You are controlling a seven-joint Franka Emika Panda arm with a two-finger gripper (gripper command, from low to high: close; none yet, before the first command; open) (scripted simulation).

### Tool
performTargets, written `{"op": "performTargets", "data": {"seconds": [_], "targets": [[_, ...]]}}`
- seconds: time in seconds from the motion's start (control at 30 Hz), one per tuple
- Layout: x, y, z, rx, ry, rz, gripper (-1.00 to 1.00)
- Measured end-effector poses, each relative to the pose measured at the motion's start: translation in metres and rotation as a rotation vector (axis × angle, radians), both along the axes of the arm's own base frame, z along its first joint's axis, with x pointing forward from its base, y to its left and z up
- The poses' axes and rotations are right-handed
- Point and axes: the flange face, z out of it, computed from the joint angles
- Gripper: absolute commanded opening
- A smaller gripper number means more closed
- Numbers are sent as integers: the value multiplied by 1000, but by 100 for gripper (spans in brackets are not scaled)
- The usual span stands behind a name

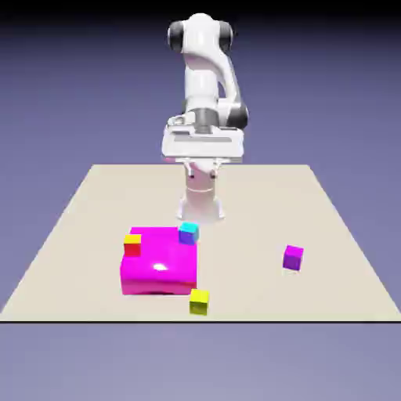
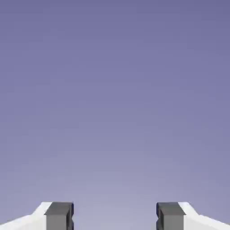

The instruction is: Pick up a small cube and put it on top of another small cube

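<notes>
Toward the exterior view's right, a small purple cube [image 1: 293, 257] sits alone; a cyan cube [image 1: 189, 232] tops the magenta block [image 1: 158, 270]. Gripper [image 2: 115, 218] open, empty.

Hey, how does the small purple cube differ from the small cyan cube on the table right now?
The small purple cube sits alone toward the exterior view's right, with bare table around it; the small cyan cube sits at the far right corner of the large magenta block. Purple is a deep violet, cyan a light blue. Both look the same size, lie flat, and neither is held: the gripper is open with nothing between its fingers.
</notes>
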Motion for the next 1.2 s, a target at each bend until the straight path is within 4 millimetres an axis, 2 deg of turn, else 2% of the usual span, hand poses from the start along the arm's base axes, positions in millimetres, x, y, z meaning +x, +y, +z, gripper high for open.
{"op": "performTargets", "data": {"seconds": [0.17, 0.3, 0.4, 0.43, 0.47, 0.5, 0.53, 0.6, 0.7, 1.0, 1.03, 1.1, 1.2], "targets": [[5, 74, -71, -131, 158, 260, 0], [-10, 133, -129, -211, 277, 484, 0], [-33, 174, -171, -256, 360, 658, 0], [-46, 193, -185, -271, 385, 736, 0], [-52, 198, -198, -276, 413, 774, 0], [-62, 210, -210, -284, 438, 832, 0], [-80, 230, -222, -296, 460, 916, 0], [-103, 247, -245, -300, 509, 1023, 0], [-104, 250, -251, -294, 510, 1031, 0], [-101, 257, -313, -298, 511, 1031, 0], [-101, 257, -315, -300, 511, 1031, -100], [-102, 257, -315, -300, 512, 1031, -100], [-102, 258, -292, -285, 512, 1031, -100]]}}
